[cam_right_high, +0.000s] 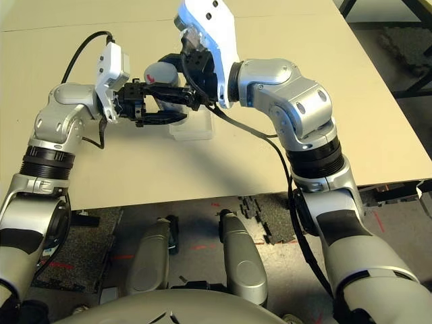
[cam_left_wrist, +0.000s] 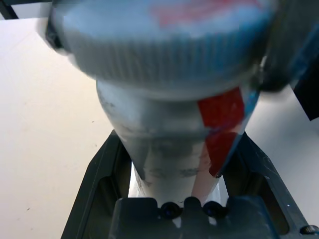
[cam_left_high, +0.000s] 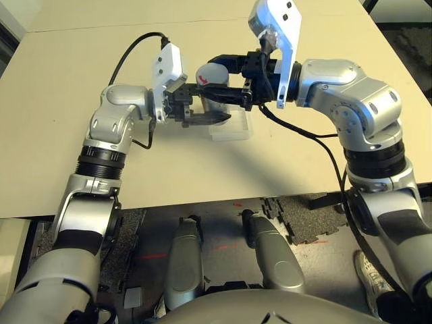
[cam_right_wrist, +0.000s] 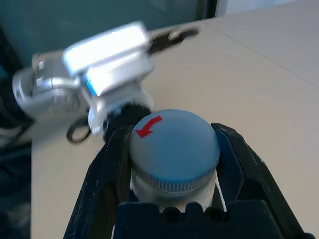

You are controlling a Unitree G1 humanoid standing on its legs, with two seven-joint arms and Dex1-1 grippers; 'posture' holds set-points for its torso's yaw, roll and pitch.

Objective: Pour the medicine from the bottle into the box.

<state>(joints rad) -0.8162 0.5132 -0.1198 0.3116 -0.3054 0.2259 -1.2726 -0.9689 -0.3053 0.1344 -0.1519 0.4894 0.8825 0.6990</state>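
Item: bottle, clear cylinder with red and white label and round grey cap bearing a red arrow; lifted clear of the worktop, cap still on and pointing upward. Right hand: two black fingers clamped on either side of the bottle's cap, holding it. Left hand: reaches in from the left, level with the bottle; its black fingers lie along either side of the bottle body in the left wrist view, but whether they press on it or stand just apart cannot be told. Box: shallow clear tray with rounded corners, resting flat on the worktop directly beneath and just in front of the two hands, on the robot's side, partly hidden by them; contents cannot be made out. Medicine: too small to pick out through the bottle wall. Worktop: pale beige, a seam running across its far part; the hands and box sit toward the middle, well away from every edge, with broad bare surface to the left, to the right and toward the near edge. Past the near edge: dark floor with black interlocking mats below. Black cables loop from both wrists above the surface.
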